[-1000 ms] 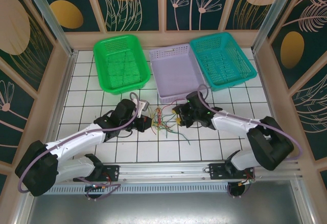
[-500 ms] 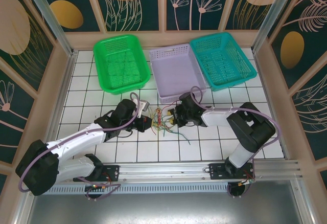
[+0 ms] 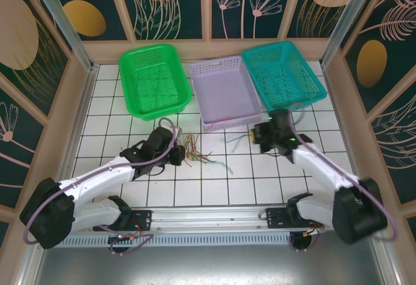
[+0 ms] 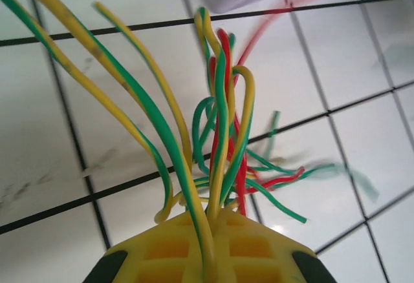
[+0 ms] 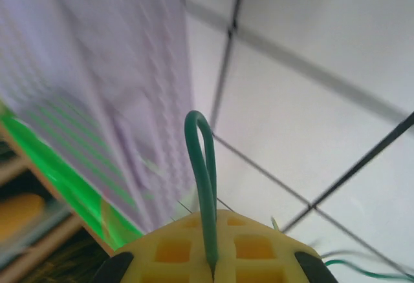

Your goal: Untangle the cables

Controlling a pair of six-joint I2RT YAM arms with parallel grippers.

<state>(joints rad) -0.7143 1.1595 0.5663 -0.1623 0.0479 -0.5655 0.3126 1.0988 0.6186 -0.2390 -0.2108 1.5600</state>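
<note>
The cables form a bunch of green, red and yellow wires on the white tiles, just in front of the lilac basket. My left gripper is shut on the bunch's left end. In the left wrist view the yellow jaws pinch yellow-green wires, and the other cables fan out beyond them. My right gripper sits to the right of the bunch, apart from it. It is shut on one green cable, which loops out of the closed jaws. That green cable trails left, towards the bunch.
Three baskets stand along the back: green, lilac and teal. The lilac basket's wall is close to my right gripper. A loose green wire lies right of the bunch. Open tiles lie in front.
My right gripper closed on a green cable at the bunch and drew it off to the right. The bunch shifted a little to the left. The left gripper kept its grip in place.
</note>
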